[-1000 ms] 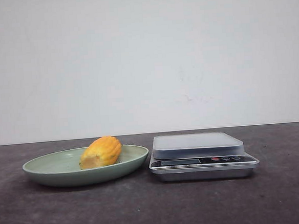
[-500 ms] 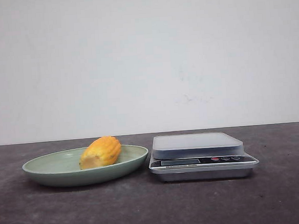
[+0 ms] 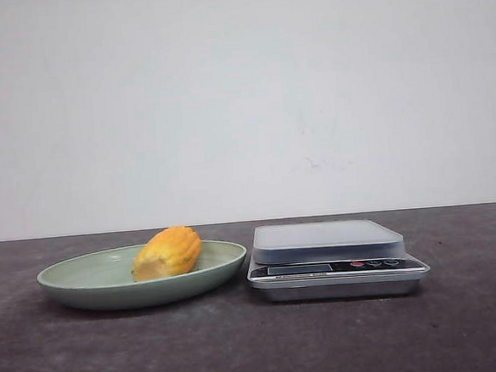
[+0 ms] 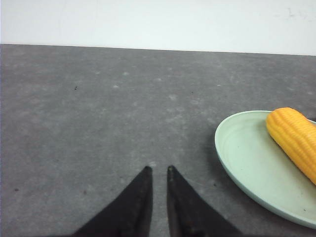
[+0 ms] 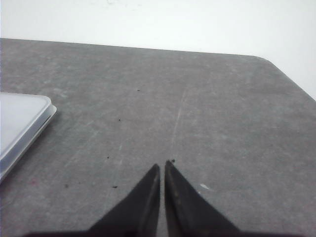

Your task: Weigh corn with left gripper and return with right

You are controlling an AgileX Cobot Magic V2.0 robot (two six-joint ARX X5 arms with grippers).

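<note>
Ahead and rightward of the clenched left claw (image 4: 158, 170), the corn (image 4: 295, 139) lies on the plate (image 4: 247, 163), long axis oblique; right claw (image 5: 162, 165) likewise clenched, farther off.

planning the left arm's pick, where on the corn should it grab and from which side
Probably around the middle of the corn, coming down from above. It lies on its side in the green plate, pale cut end toward the camera, so the jaws should close across its rounded width. The left gripper is nearly shut and must open first.

Yellow-orange corn (image 3: 168, 251), pale green plate (image 3: 76, 287), silver scale (image 3: 334, 258), dark grey table (image 3: 242, 348)
</note>
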